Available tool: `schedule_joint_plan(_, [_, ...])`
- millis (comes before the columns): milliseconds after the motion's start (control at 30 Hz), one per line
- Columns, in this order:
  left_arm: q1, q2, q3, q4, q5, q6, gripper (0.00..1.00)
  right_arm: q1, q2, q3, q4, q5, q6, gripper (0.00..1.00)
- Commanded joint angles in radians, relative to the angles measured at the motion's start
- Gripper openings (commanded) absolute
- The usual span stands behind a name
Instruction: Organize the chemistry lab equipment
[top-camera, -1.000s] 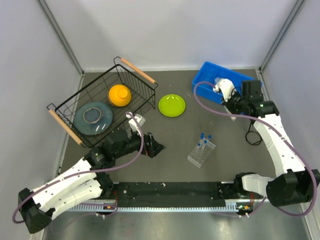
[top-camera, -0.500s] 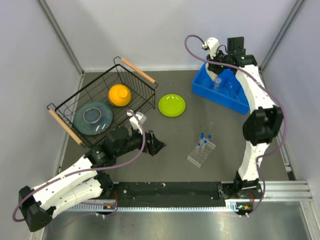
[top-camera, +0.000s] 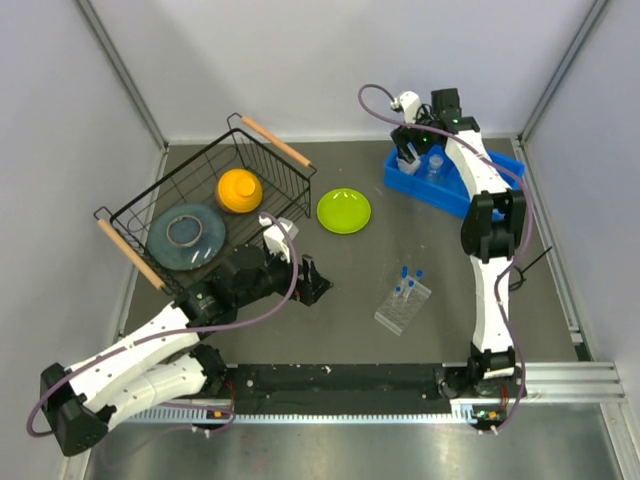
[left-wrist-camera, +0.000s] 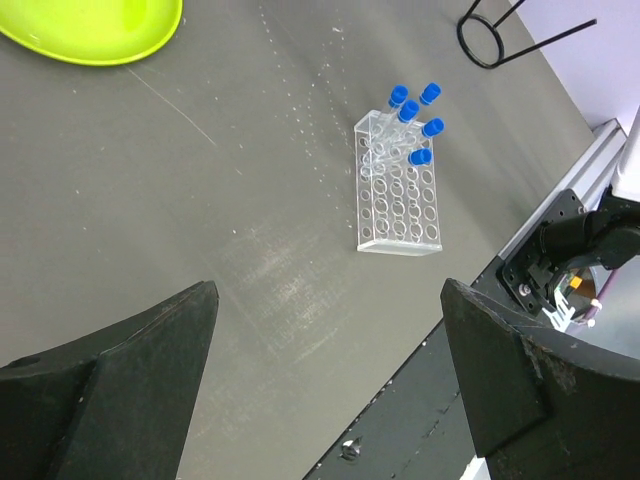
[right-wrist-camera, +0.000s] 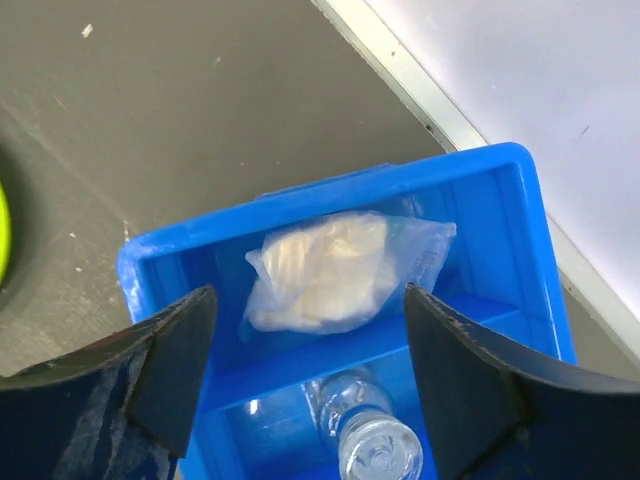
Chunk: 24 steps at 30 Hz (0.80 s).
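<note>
A white-filled clear packet (right-wrist-camera: 335, 270) lies in the left compartment of the blue bin (right-wrist-camera: 480, 230). A tiny clear cup (right-wrist-camera: 378, 448) stands in the compartment to the right of it. My right gripper (right-wrist-camera: 308, 298) hovers open above both, holding nothing; from above it (top-camera: 408, 152) is at the bin's (top-camera: 450, 196) left end. The clear grid rack (left-wrist-camera: 398, 205) (top-camera: 402, 304) stands on the table with several blue-capped tubes (left-wrist-camera: 412, 112) at one end. My left gripper (left-wrist-camera: 328, 292) (top-camera: 314, 284) is open and empty, left of the rack. A thin black loop (left-wrist-camera: 482, 40) lies beyond it.
A lime-green plate (top-camera: 344, 211) sits mid-table. The black wire basket (top-camera: 268, 165) at the left holds an orange dome (top-camera: 240, 190) and a grey-blue dish (top-camera: 186, 234). The right arm stretches along the table's right side. A metal rail (top-camera: 330, 380) runs along the near edge.
The right arm swung down and left to the bin's far end and its jaws opened; the packet now lies free in the bin. The left gripper barely moved.
</note>
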<state>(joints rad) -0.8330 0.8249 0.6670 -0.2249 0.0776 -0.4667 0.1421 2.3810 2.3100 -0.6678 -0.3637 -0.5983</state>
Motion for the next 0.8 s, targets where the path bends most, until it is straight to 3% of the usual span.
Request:
schedule_joint_plan(0, [0.002, -0.027, 0.026, 0.030, -0.019, 0.004, 0.99, 0.004, -0.173, -0.058, 0.057, -0.027, 0.034, 0.82])
schedule_joint_plan(33, [0.002, -0.032, 0.019, 0.045, -0.019, -0.007, 0.99, 0.002, -0.216, -0.092, 0.057, -0.058, 0.041, 0.86])
schedule_joint_plan(67, [0.002, -0.041, 0.014, 0.055, -0.019, -0.013, 0.99, 0.004, -0.314, -0.131, 0.057, -0.070, 0.045, 0.99])
schedule_joint_plan(367, [0.002, -0.124, -0.055, 0.078, -0.053, -0.082, 0.99, -0.067, -0.834, -0.657, 0.054, -0.188, 0.256, 0.99])
schedule_joint_plan(500, [0.002, -0.155, -0.081, 0.056, -0.047, -0.108, 0.99, -0.214, -1.047, -0.863, 0.040, -0.235, 0.302, 0.99])
schedule_joint_plan(567, [0.002, -0.181, -0.095, 0.059, -0.038, -0.119, 0.99, -0.266, -1.138, -0.982, 0.022, -0.224, 0.273, 0.99])
schedule_joint_plan(700, [0.003, -0.216, -0.127, 0.079, -0.030, -0.132, 0.99, -0.351, -1.351, -1.152, -0.009, -0.002, 0.223, 0.99])
schedule_joint_plan(767, [0.002, -0.217, -0.130, 0.084, -0.022, -0.132, 0.99, -0.410, -1.451, -1.222, -0.022, 0.038, 0.195, 0.99])
